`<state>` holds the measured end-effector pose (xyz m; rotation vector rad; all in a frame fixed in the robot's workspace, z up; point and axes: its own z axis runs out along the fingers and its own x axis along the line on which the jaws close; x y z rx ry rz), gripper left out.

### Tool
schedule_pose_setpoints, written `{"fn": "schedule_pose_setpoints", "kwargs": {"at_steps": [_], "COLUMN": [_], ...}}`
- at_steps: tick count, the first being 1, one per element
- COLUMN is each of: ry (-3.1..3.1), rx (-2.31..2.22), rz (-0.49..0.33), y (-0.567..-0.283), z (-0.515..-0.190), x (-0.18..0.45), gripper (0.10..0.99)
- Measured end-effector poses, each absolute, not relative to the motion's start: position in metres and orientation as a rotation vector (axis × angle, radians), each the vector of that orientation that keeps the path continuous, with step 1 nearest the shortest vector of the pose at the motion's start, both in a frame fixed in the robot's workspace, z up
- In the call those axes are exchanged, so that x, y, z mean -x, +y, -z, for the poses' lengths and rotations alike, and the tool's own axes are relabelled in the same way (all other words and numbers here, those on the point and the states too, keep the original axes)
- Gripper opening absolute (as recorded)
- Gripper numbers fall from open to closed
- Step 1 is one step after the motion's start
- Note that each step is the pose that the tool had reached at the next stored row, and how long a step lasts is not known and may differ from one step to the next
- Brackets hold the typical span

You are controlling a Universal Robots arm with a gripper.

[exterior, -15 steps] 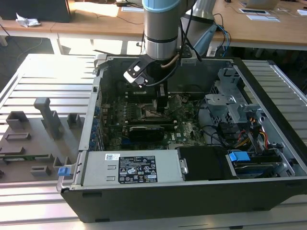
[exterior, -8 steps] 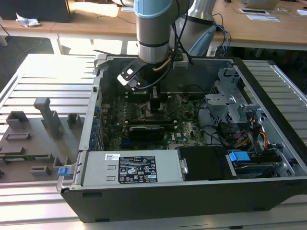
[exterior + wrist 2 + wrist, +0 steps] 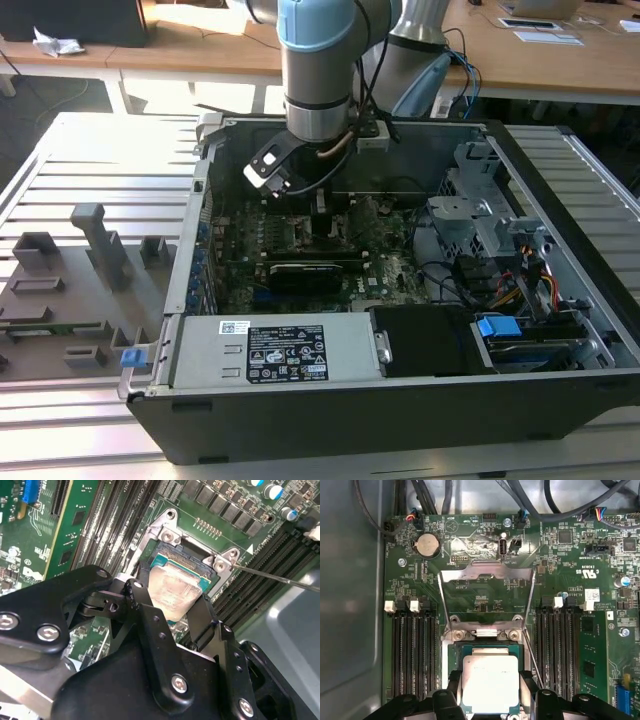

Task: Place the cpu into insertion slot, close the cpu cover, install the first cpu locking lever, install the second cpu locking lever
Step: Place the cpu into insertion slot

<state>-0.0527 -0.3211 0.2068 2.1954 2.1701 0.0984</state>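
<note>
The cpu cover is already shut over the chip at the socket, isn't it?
No. In the first wrist view the cpu cover stands swung open, away from the insertion slot; the cpu at the slot is uncovered.

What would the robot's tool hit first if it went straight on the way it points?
Most likely the cpu: the tool points straight at it, and the chip lies over the insertion slot. Whether any gap remains between tool and chip is unclear.
</note>
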Motion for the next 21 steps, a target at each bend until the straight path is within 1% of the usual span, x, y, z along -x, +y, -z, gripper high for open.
{"fn": "schedule_pose_setpoints", "kwargs": {"at_steps": [21], "ry": [2.18], "rx": [-2.185], "rz": [-0.097], "y": [-0.3194], "z": [-0.1995], "x": [0.0534], "gripper": [0.553]}}
